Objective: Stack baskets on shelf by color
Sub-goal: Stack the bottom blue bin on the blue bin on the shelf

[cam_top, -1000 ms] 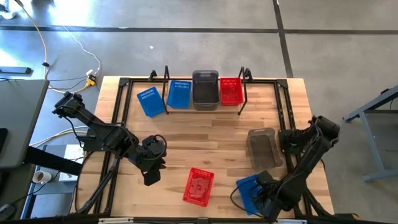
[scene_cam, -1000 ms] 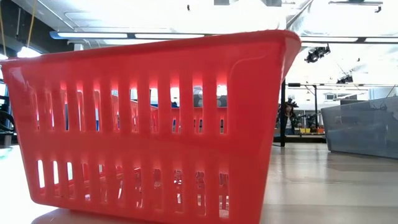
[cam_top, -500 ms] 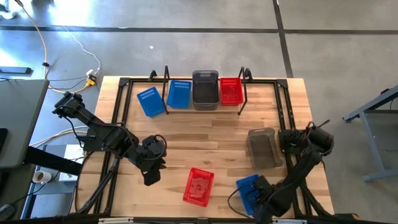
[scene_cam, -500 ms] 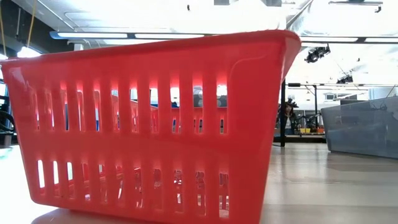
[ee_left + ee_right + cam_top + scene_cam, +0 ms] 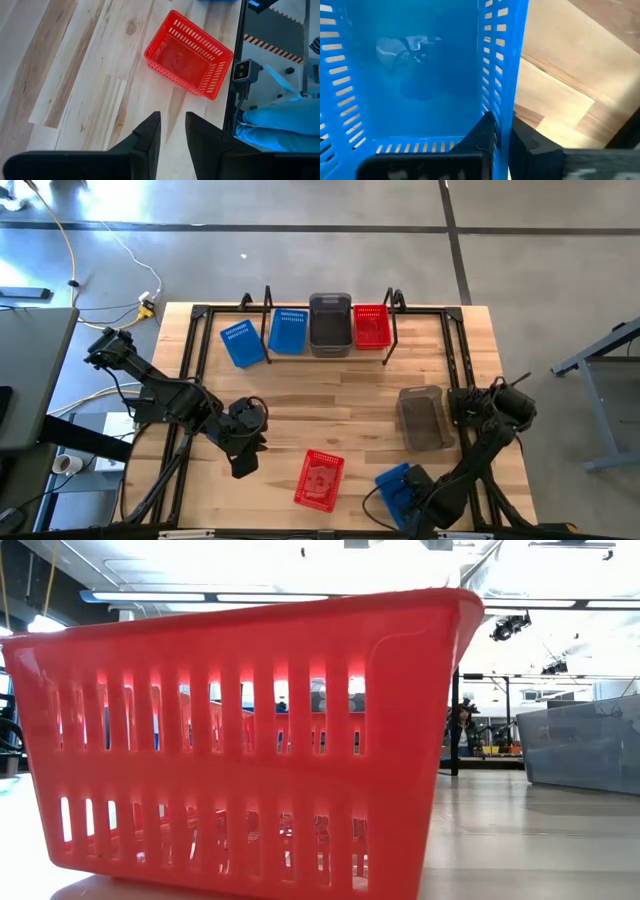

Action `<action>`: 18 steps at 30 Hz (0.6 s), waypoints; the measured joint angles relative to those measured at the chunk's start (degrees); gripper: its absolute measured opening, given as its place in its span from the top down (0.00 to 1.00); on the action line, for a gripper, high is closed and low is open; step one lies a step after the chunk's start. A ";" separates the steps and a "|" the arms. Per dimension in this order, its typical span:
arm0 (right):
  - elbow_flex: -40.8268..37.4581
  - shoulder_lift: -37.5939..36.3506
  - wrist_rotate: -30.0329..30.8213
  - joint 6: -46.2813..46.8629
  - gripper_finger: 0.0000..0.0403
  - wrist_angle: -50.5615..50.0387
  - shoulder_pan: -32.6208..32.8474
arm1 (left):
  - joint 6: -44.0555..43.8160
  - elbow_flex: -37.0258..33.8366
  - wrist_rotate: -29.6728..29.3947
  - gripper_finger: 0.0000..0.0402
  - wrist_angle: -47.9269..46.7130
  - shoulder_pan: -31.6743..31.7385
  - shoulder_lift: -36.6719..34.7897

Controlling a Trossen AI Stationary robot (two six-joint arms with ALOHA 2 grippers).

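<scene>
High view shows the left gripper, fingers a little apart and holding nothing, left of the red basket near the table's front edge. Right of that red basket, the right gripper pinches the holey wall of a blue basket. A grey see-through basket lies behind it. Far behind the red basket, the shelf holds blue, grey and red baskets.

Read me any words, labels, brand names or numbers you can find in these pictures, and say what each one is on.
None can be read.
The red basket, the blue basket in the right gripper, the grey basket and the shelf show no lettering.
The left gripper carries none either.
</scene>
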 joint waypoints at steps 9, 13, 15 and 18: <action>4.04 -3.28 8.97 3.24 1.00 -4.98 -1.24 | 0.02 0.00 -0.10 0.80 0.01 0.00 0.00; 8.59 -3.50 12.48 4.06 1.00 -10.45 -1.64 | 0.04 0.00 -1.38 0.80 0.02 0.00 0.00; 11.04 -3.50 14.77 4.44 1.00 -12.75 -1.92 | 0.04 0.00 -1.83 0.80 0.04 0.00 0.00; 14.89 -3.50 18.55 4.45 1.00 -17.50 -2.68 | 0.09 0.00 -2.41 0.80 0.04 0.00 0.02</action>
